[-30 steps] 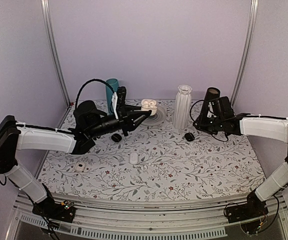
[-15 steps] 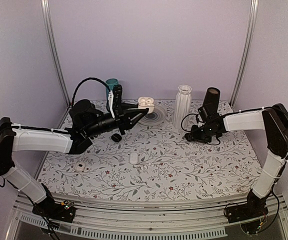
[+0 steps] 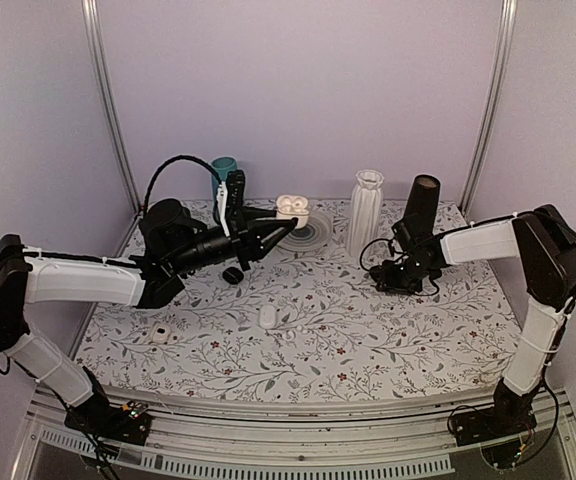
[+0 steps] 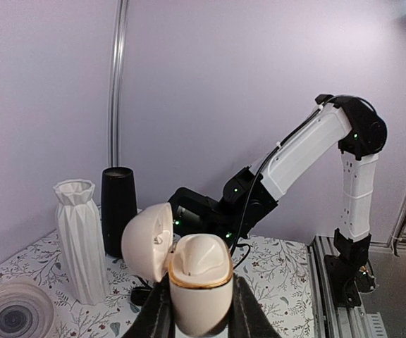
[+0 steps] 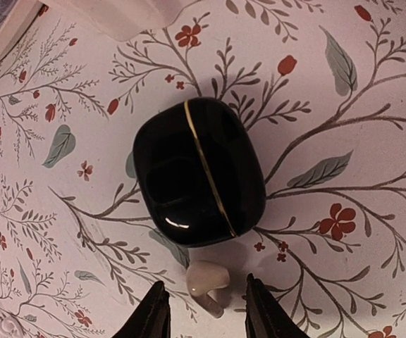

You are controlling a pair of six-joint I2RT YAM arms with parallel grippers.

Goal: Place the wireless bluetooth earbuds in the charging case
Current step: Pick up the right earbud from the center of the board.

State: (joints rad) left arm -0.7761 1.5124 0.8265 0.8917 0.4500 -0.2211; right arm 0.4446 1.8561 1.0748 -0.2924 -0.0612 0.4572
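My left gripper (image 4: pixel 197 320) is shut on a white charging case (image 4: pixel 199 282) with a gold rim and holds it upright in the air, its lid hinged open to the left. From above, that case (image 3: pixel 291 207) hangs over the back of the table. My right gripper (image 5: pixel 206 310) is down at the table, open. A small white earbud (image 5: pixel 208 280) lies on the cloth between its fingertips, touching neither. Just beyond the earbud lies a closed glossy black case (image 5: pixel 198 171) with a gold seam. From above, my right gripper (image 3: pixel 386 277) sits low beside the vase.
A white ribbed vase (image 3: pixel 365 212), a black cylinder (image 3: pixel 423 200) and a teal cylinder (image 3: pixel 224 170) stand at the back. A grey round dish (image 3: pixel 313 232) lies under the raised case. Another black case (image 3: pixel 232 275) and two white pieces (image 3: pixel 267 316) (image 3: pixel 160 334) lie on the floral cloth.
My right arm has swung left and down to the table beside the black case, its jaws now astride the white earbud. The left arm has lifted the white case slightly.
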